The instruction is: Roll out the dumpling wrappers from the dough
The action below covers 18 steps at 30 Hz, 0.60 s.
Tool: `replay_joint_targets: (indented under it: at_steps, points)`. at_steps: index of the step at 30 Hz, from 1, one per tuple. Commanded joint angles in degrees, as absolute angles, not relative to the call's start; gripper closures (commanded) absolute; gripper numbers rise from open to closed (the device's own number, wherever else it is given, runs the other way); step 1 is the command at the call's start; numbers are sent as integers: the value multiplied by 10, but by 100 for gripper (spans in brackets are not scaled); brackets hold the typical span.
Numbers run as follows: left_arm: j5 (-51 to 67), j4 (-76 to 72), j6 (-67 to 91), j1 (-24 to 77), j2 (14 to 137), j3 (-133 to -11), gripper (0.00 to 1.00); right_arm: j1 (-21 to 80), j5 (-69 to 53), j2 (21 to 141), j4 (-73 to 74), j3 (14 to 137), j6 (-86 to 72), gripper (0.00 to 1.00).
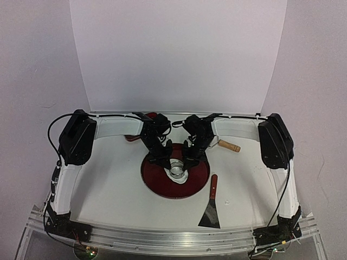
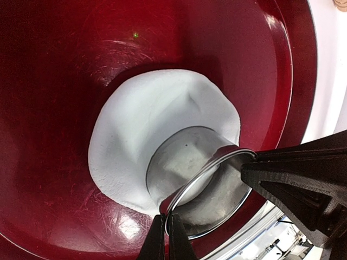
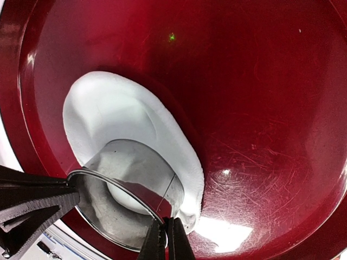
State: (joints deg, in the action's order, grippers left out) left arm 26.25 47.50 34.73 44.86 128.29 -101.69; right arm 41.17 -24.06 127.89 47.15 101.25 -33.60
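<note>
on soft white dough (image 2: 146, 119), left gripper (image 2: 165, 225) and right gripper (image 3: 165, 226) pinch the shiny ring cutter (image 2: 190, 157).

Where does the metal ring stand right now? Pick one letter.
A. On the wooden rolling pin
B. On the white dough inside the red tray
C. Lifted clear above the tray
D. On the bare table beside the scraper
B: the ring stands on the dough inside the red tray, with the left gripper and right gripper each pinching its wall.
</note>
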Motion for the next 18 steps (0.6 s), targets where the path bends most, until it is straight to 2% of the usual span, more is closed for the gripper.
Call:
replay_joint_targets:
  at_steps: [1, 8, 18]
  points:
    - [305, 474, 330, 476, 1314, -980, 100, 410, -198, 1329, 418, 1061, -309, 100]
    - [314, 444, 351, 487, 1327, -947, 100, 410, -188, 1359, 437, 1135, -293, 100]
    - [275, 443, 369, 492, 1330, -944, 100, 411, -214, 1340, 432, 1080, -305, 100]
